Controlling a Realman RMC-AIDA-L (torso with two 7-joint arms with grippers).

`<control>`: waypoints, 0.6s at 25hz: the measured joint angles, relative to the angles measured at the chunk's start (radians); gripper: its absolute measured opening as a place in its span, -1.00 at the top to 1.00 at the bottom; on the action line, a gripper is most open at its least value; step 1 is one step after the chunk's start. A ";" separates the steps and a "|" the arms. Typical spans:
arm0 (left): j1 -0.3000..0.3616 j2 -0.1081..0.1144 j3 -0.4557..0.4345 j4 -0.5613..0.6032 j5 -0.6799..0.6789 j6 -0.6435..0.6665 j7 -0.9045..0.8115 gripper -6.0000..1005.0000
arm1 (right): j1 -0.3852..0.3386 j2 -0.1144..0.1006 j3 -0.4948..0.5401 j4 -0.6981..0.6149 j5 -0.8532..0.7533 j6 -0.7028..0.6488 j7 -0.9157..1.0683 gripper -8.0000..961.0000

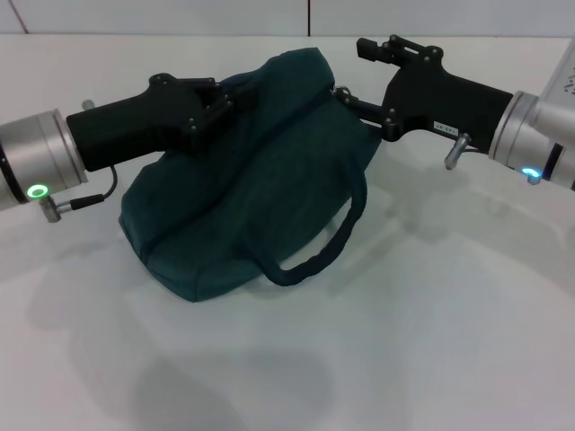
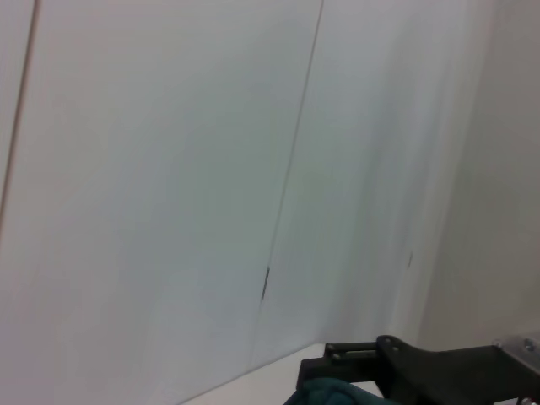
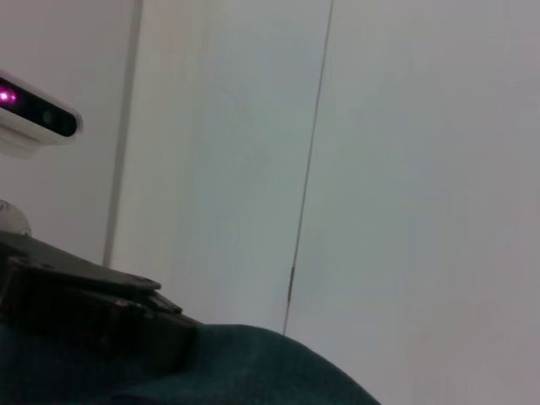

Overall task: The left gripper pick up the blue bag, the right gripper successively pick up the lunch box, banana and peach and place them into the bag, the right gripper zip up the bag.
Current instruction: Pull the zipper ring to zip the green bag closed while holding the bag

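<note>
So the blue bag (image 1: 243,180) is sitting on the white table (image 1: 431,341), looking more dark teal than blue, bulging like it's stuffed, with one strap handle (image 1: 328,242) looping out toward the front.

Left gripper (image 1: 225,103) comes in from the left and is pressed right into the upper left side of the bag. It looks like it's got hold of the fabric there, and the fingertips are buried against the cloth, almost fully closed on it.

Right gripper (image 1: 346,97) is at the bag's upper right end, its tip touching the fabric near the top edge. It's open, not pinching anything.

In the left wrist view, there's just a wall (image 2: 169,169), a sliver of bag and the other arm's gripper.
</note>
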 joint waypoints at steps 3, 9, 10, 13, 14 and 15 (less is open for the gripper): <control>0.003 0.003 0.000 0.000 -0.003 -0.011 0.005 0.90 | 0.001 0.001 0.000 0.000 0.000 -0.004 -0.011 -0.36; 0.005 -0.003 -0.002 0.000 -0.001 -0.022 0.015 0.90 | -0.010 0.007 -0.001 0.008 0.003 -0.028 -0.070 -0.18; 0.005 -0.003 -0.002 0.000 -0.001 -0.022 0.015 0.90 | -0.013 0.008 -0.002 0.010 0.006 -0.032 -0.076 -0.14; 0.004 -0.004 -0.002 0.000 -0.001 -0.023 0.017 0.90 | -0.022 0.008 0.001 0.011 0.023 -0.033 -0.082 0.00; 0.004 -0.004 -0.002 0.000 -0.003 -0.023 0.019 0.90 | -0.023 0.008 0.002 0.012 0.034 -0.033 -0.083 0.04; 0.005 -0.004 -0.002 0.000 -0.004 -0.023 0.022 0.90 | -0.024 0.008 0.002 0.014 0.044 -0.033 -0.083 0.09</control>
